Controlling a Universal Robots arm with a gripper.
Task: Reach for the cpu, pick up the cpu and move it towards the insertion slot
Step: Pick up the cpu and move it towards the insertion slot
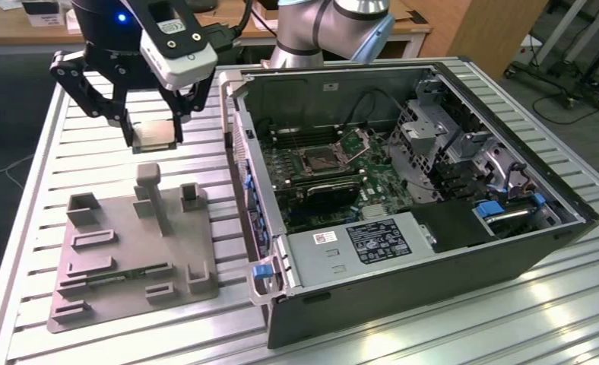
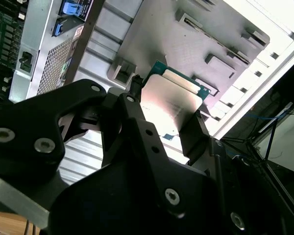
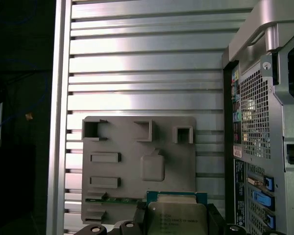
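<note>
At ten o'clock in the exterior view, hanging above the slatted worktop point(image 1: 502, 327): the end effector point(image 1: 154, 129), drawn in to the width of the cpu point(image 1: 156, 137) and pinching it by two opposite edges. Held clear of the worktop, touching nothing but the black fingers.

At six o'clock from the chip, resting on the worktop: a grey moulded fixture point(image 1: 127, 243) with raised posts and pockets. At three o'clock from the chip: an open computer case point(image 1: 432, 251) lying on its side. Inside it, on the green board, well apart from the chip: the insertion slot point(image 1: 323, 158), dark centre exposed, with its hinged metal bracket point(image 1: 359, 141) tipped up at about one o'clock from the socket.

In both wrist views, silvery metal top of the cpu point(image 2: 169, 105) turned toward the cameras, a thin green border showing round it, fingers point(image 2: 192, 129) pressed against its sides. In the first wrist view, beyond the chip point(image 3: 176, 219), the same fixture point(image 3: 137, 156) flat on the slats, a narrow green memory strip point(image 3: 118, 199) seated in one of its grooves, and the case's perforated wall point(image 3: 257, 112) beside it.
</note>
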